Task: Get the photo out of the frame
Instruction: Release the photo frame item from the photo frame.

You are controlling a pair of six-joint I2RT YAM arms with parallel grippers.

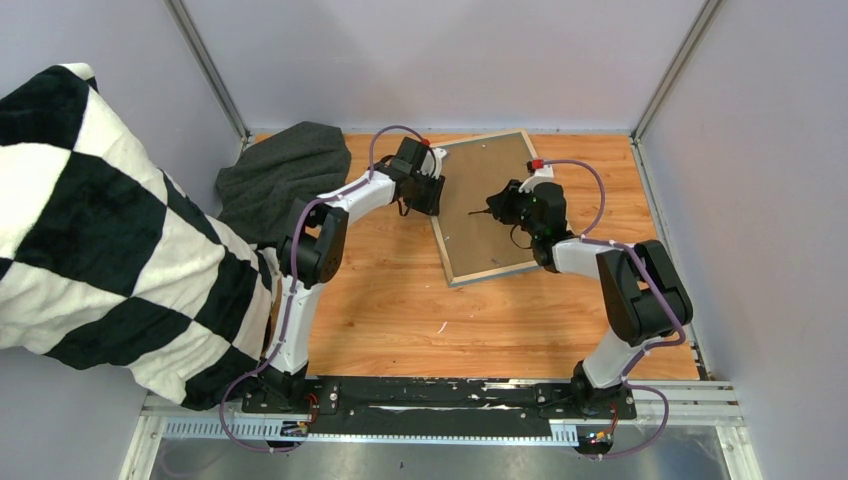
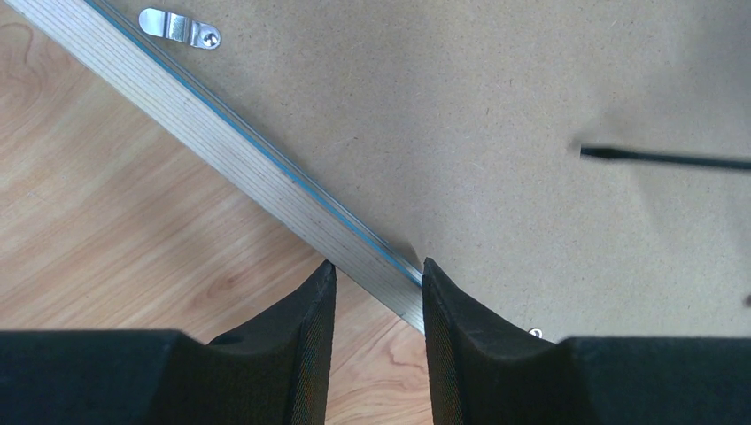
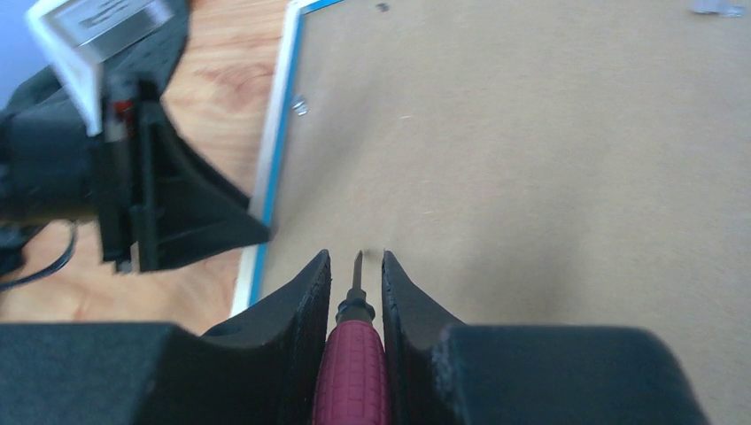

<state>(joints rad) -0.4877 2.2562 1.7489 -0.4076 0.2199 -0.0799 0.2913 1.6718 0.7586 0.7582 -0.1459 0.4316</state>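
The two arms rise from the near edge of the table [image 1: 400, 320]. A black-and-white chequered fabric [image 1: 100, 230] hangs in over the left edge.

Past the middle, toward the far edge, the frame [image 1: 490, 273] lies flat with its back up and slightly askew to the table edges. Its pale wood rail and a thin blue line run round the brown backing board [image 1: 480, 240]. The photo cannot be seen from this side.

The right gripper [image 3: 356, 258] hovers over the board, clenched on a screwdriver [image 3: 352, 363] by its maroon handle. The thin dark shaft points out between the fingers toward the frame's left rail, and its tip hangs just above the board.

The left gripper [image 2: 376, 266] sits at that left rail. It straddles the rail, one finger over the bare table and the other over the board, and appears pinched against the wood on both sides (the rail runs straight into the gap). Farther along the same rail a small metal clip [image 2: 180, 27] lies turned onto the board.

A dark grey cloth [image 1: 285, 175] is heaped in the far left corner, apart from the frame.
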